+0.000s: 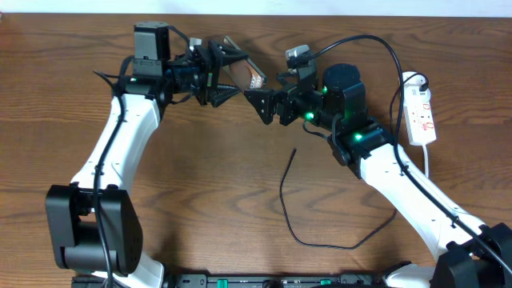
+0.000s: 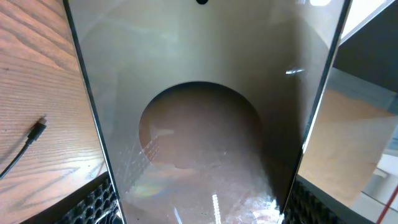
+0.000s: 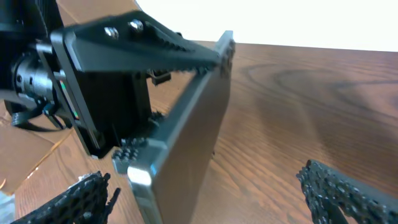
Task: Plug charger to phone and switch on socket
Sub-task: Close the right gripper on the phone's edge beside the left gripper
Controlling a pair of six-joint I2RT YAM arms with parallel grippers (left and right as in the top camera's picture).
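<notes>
My left gripper [image 1: 218, 74] is shut on the phone [image 1: 246, 72] and holds it tilted above the table at the back. In the left wrist view the phone [image 2: 205, 124] fills the frame between both fingers [image 2: 93, 202]. My right gripper [image 1: 264, 104] is open just right of the phone. In the right wrist view the phone's lower corner [image 3: 149, 177] sits between its spread fingers [image 3: 348, 193] without touching them. The charger [image 1: 286, 200] lies loose on the table, its plug tip [image 1: 294, 150] free and also visible in the left wrist view [image 2: 39, 127]. The socket [image 1: 422, 112] lies at the right.
The socket's white lead [image 1: 426, 160] runs toward the front beside the right arm. A thick black robot cable [image 1: 384, 48] arcs over the right arm. The table's back edge [image 1: 320, 18] is close behind both grippers.
</notes>
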